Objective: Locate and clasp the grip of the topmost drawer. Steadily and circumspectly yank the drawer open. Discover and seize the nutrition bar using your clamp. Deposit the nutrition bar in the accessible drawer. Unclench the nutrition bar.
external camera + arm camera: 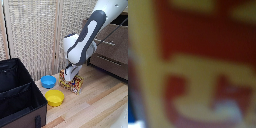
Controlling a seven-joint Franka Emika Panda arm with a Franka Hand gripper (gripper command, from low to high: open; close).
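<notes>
One packet matters here: the nutrition bar (71,82), standing upright on the pale wooden worktop (100,102) near its middle, just beside the blue bowl (48,81) and a little behind the yellow bowl (55,97). My jaws, the clamp (73,76), are down right on top of it, and my own arm (82,42) hides their tips in the exterior view. My wrist view is filled with a blur of red and yellow print (198,65), so the packet is very close, but I cannot tell whether I am clenched on it or released.

I judge the bar light and boxy, its wrapper a smooth printed carton, likely a little slippery. It stands tall above the wood, so I would pinch across its narrow width near the middle, pressing gently to avoid squashing or skidding it.

The bowls look like smooth, rounded plastic. The cabinet (112,50) at the far right edge is brown wood-grain with slim bar handles; its topmost drawer (111,35) shows a dark gap. A black box (20,97) sits at the near left corner.
</notes>
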